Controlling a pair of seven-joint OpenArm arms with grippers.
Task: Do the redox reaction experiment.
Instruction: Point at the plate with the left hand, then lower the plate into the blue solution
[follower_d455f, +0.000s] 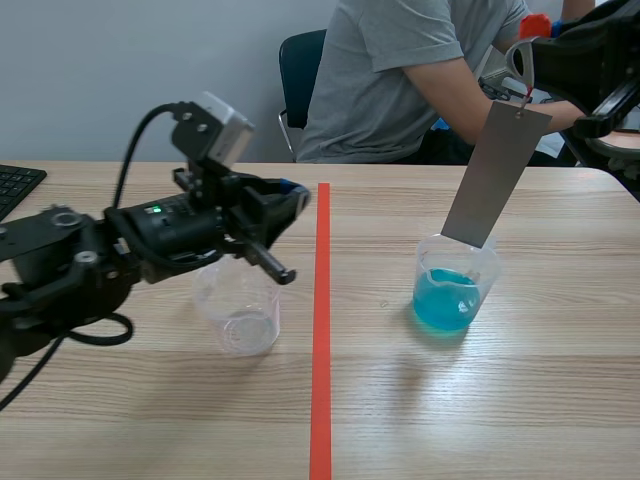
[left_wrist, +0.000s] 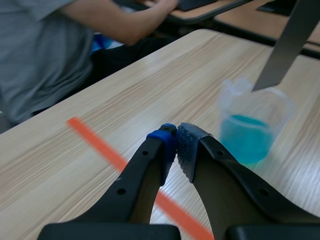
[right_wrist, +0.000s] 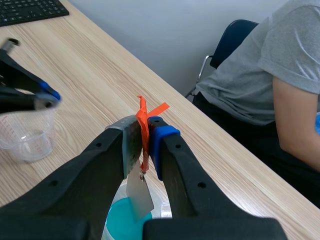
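Your right tool (right_wrist: 145, 145) clamped the orange tag (right_wrist: 143, 117) of the grey strip (follower_d455f: 495, 175), hung at the mouth of the blue-filled beaker (follower_d455f: 452, 290), immersion judged pending; your left tool (left_wrist: 176, 142) was closed, empty.

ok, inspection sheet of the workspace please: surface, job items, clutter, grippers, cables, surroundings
Surface: wooden table, orange-red tape line down its middle.
Job's things: beaker of blue liquid. A grey metal strip hangs into its mouth; contact with the liquid cannot be told. An empty beaker stands across the line.
Clutter: keyboard at the far table edge.
Grippers: left gripper shut on nothing, raised above the empty beaker. The right gripper is shut on the orange tie carrying the strip.
Cables: black cable arcs over the left arm.
Surroundings: person seated across the table on a chair.
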